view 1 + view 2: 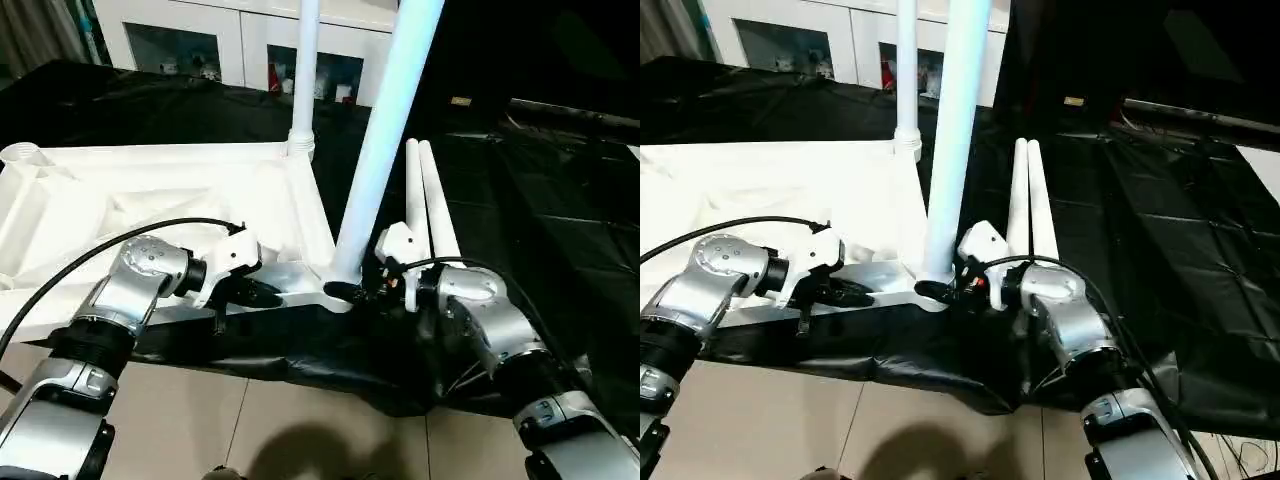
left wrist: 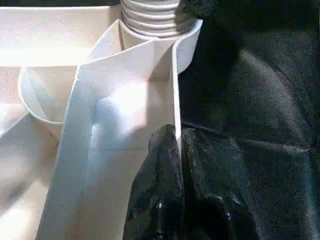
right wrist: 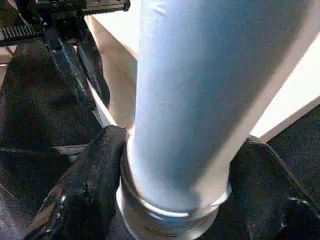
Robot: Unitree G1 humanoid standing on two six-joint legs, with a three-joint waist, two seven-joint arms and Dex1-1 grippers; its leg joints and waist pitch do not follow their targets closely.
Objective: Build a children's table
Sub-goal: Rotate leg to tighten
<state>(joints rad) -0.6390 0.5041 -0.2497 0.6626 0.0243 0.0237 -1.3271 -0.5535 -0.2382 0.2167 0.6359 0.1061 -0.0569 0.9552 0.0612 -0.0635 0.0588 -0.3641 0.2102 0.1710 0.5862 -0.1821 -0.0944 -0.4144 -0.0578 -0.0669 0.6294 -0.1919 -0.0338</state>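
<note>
Left eye view is showing the tabletop (image 1: 150,200) lying underside-up on the black sheet (image 1: 540,200), with the leg (image 1: 385,140) standing in its near corner socket (image 1: 340,290), long axis pointing up and leaning slightly. Right gripper (image 1: 372,285) sits closest. Right wrist view is showing its fingers (image 3: 90,185) hugging the leg's base from both sides. Left wrist view has the left gripper (image 2: 177,150) pinching the tabletop's edge wall, steadying things.

We see a table (image 1: 560,190) draped in crinkled black sheeting, its near edge hanging over a pale tiled floor (image 1: 300,420). Behind it stands a white cabinet (image 1: 240,40) with glass doors and small items inside.
</note>
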